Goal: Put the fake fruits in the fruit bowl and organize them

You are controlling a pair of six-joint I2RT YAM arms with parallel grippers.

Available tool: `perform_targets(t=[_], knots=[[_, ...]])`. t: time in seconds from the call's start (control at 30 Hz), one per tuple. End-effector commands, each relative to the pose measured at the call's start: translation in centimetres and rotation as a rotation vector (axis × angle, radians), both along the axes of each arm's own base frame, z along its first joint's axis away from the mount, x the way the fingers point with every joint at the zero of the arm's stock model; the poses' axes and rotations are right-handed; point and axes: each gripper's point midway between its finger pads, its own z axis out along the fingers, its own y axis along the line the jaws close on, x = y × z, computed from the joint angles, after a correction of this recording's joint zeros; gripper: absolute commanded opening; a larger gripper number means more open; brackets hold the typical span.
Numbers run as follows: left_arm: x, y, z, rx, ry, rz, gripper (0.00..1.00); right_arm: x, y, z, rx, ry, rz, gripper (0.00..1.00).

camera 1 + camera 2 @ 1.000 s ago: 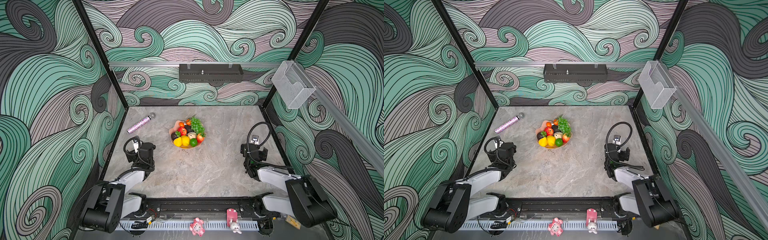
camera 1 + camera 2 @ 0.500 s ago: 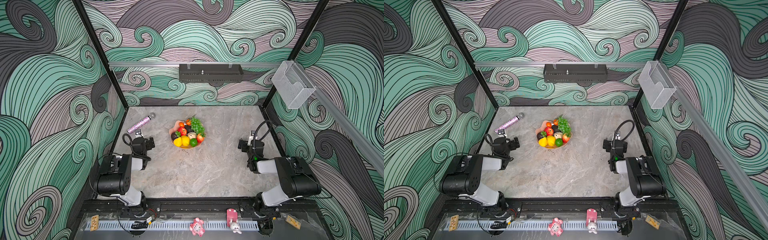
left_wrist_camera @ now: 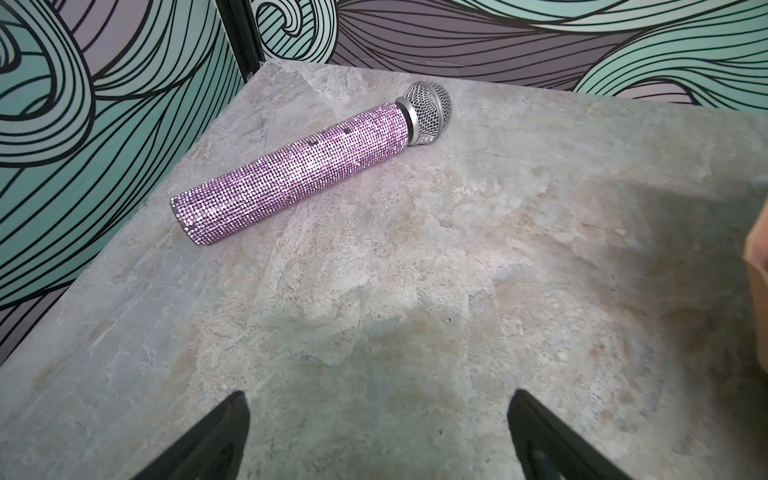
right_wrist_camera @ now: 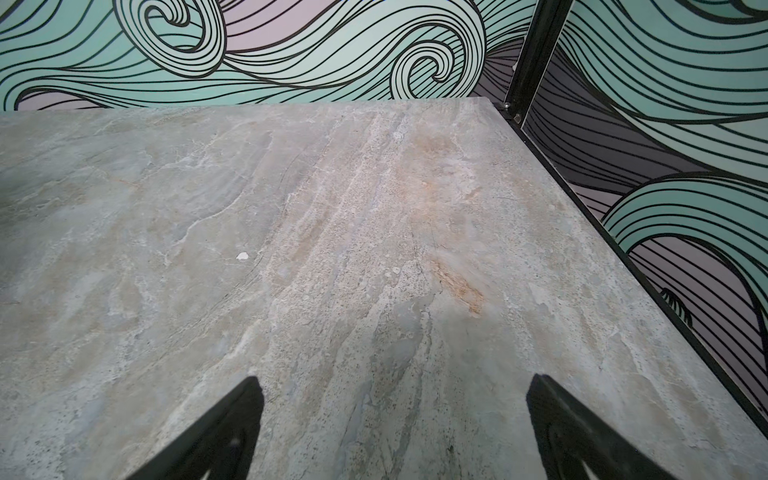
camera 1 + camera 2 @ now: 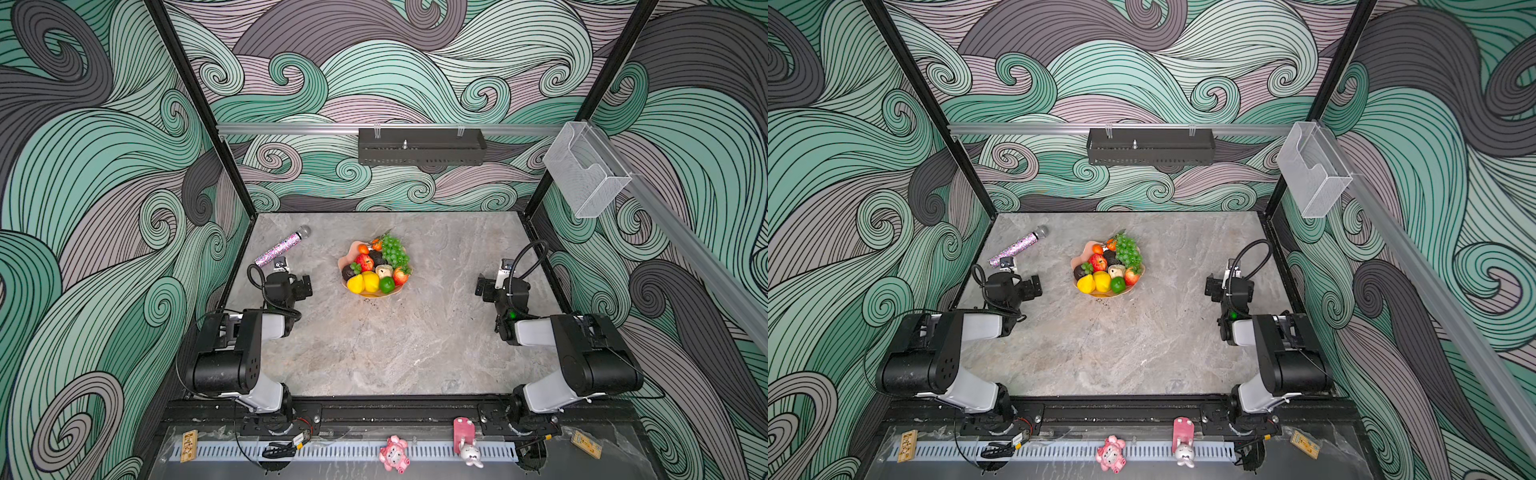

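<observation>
The salmon-pink fruit bowl [image 5: 344, 266] [image 5: 1076, 261] stands mid-table toward the back in both top views. The fake fruits are piled in it: green grapes [image 5: 395, 251], a red apple [image 5: 365, 262], a lemon [image 5: 356, 284], a lime [image 5: 387, 284], tangerines [image 5: 363, 248]. My left gripper [image 5: 305, 286] [image 5: 1034, 286] hovers left of the bowl, open and empty. My right gripper [image 5: 482, 286] [image 5: 1210, 286] hovers far to the right, also open and empty. Only bare table lies between the jaws of my left gripper [image 3: 377, 395] and of my right gripper [image 4: 395, 379] in the wrist views.
A glittery pink microphone [image 5: 282, 249] [image 3: 299, 174] lies at the back left, just beyond the left gripper. A white mesh box [image 5: 582, 174] hangs on the right wall, and a black tray [image 5: 419, 145] on the back wall. Small toys [image 5: 392, 453] sit on the front rail.
Both arms have lifted their elbows up from low by the front rail. The grippers stayed near their places and open. The bowl and fruits have not moved.
</observation>
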Motion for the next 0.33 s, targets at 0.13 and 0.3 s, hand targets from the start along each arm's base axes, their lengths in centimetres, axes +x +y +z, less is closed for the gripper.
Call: perform_targets(t=[0.13, 0.3], knots=[[0.71, -0.04, 1.41, 0.0, -0.032, -0.007, 0.99, 0.86, 0.41, 1.11, 0.003, -0.025, 0.022, 0.99], [0.67, 0.01, 1.29, 0.002, -0.027, -0.004, 0.99, 0.71, 0.42, 1.22, -0.001, -0.034, 0.022, 0.99]])
